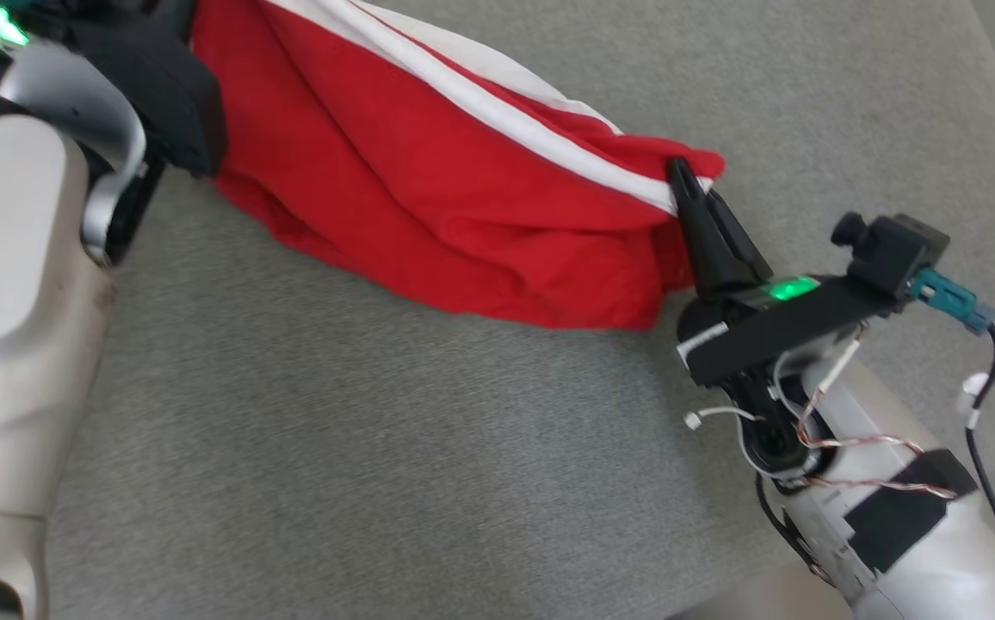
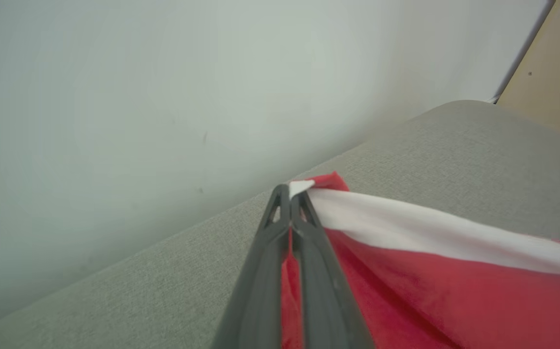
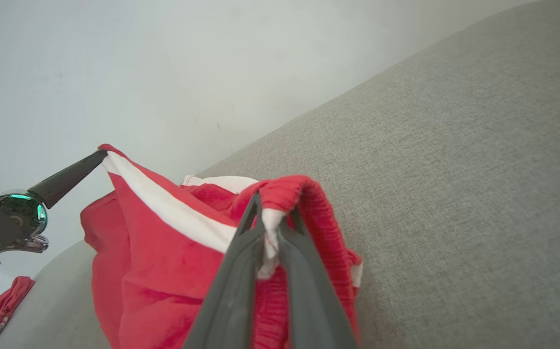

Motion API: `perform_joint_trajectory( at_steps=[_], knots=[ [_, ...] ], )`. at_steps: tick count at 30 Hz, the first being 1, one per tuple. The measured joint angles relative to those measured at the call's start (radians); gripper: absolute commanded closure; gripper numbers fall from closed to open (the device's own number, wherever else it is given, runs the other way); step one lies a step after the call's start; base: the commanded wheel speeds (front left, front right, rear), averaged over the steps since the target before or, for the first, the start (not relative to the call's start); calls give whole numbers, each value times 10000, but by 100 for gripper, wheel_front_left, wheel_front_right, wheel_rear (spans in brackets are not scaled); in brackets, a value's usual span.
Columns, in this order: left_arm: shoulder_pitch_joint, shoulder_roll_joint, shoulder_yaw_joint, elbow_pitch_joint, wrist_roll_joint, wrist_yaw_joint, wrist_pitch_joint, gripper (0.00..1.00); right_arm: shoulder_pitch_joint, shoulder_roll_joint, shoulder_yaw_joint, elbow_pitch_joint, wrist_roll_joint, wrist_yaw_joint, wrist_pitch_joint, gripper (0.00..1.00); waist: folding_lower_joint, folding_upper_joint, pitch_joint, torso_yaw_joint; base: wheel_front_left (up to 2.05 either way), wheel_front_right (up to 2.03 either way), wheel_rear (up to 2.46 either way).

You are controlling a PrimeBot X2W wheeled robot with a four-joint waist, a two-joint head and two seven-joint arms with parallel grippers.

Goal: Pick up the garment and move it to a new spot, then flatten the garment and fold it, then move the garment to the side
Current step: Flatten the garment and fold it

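We saw the garment (image 1: 429, 198), red with a broad white stripe, stretched over the grey cushion (image 1: 377, 474) and held up at two ends. The right gripper (image 1: 689, 185) had its two dark fingers pressed together on one end. In the right wrist view they pinched a bunched, ribbed red edge where the white stripe ran into it. The left gripper (image 2: 289, 194) was likewise closed, its fingers nipping a corner where the white band met a small red tip. A sliver of red cloth showed between the fingers lower down. Between the two grips the fabric sagged in loose folds toward the cushion. We could not tell whether its lowest fold touched the surface. In the head view the garment lay across the cushion's upper middle, with the stripe running slantwise along its upper side. Bare grey cushion spread below it and to its right. The right arm's pale forearm (image 1: 893, 517), with loose wires and black tape, rose from the cushion's lower right corner. The left arm's pale forearm (image 1: 15, 301) stood along the cushion's left edge. A plain pale wall (image 2: 115, 97) stood directly behind the cushion.
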Motion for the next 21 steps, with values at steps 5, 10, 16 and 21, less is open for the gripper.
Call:
perform_joint_trajectory(
  at_steps=[5, 10, 16, 21],
  knots=[
    [-693, 27, -146, 1220, 84, -54, -393, 100, -602, 391, 82, 412, 142, 0, -56, 100, 0, 0, 309, -439, 0, 0, 0],
    [-1039, 13, -276, 2257, 230, -67, -988, 33, -846, 504, 79, 614, 54, 0, -96, 0, 0, 0, 435, -690, 0, 0, 0],
    [-1106, -98, -464, 3070, 148, -82, -1511, 0, -251, 274, -222, 207, -395, 0, -121, 0, -2, -1, 147, -650, 0, 0, 0],
    [-1122, -31, -616, 3476, -21, -100, -1735, 0, 856, 69, -704, -510, -894, 0, -121, 0, -3, -2, -243, -617, 0, 0, 0]
  ],
)
